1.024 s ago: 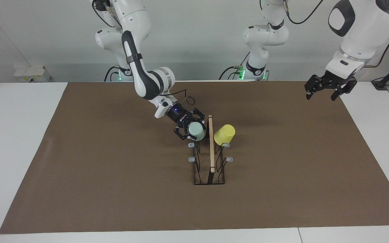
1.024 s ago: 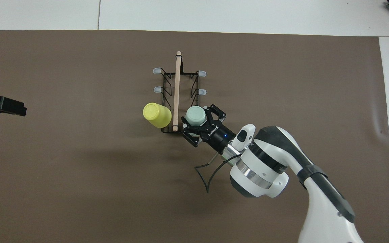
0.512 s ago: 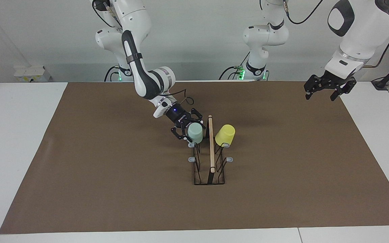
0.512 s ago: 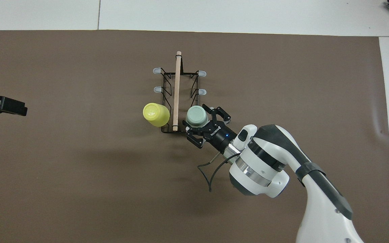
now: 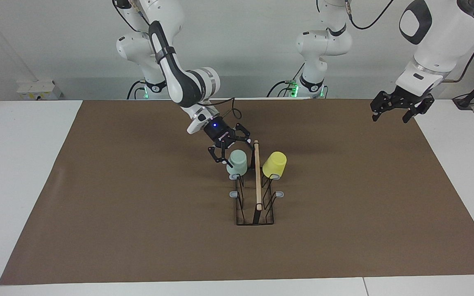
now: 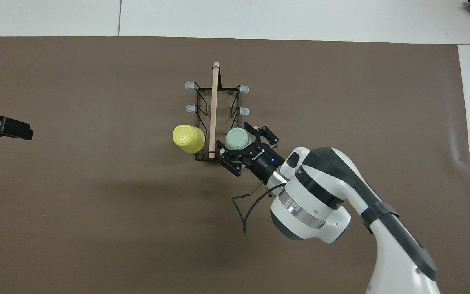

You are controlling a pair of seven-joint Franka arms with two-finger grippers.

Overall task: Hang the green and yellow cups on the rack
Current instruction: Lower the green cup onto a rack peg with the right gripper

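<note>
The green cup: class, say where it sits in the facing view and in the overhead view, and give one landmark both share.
Facing view: green cup mid-picture, on the rack.
Overhead view: green cup just above centre, beside the open right gripper.
Shared landmark: the rack's wooden rod.

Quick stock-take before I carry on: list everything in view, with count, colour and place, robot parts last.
Rack: one, black wire with wooden rod, mid-mat.
Green cup: one, mint, upside down on the rack's prong nearest the robots, right arm's side.
Yellow cup: one, yellow, upside down on the matching prong, left arm's side.
Mat: one, brown, covering the table.
Right claw: open, just above the green cup.
Left claw: waiting over the mat's edge at its own end.
</note>
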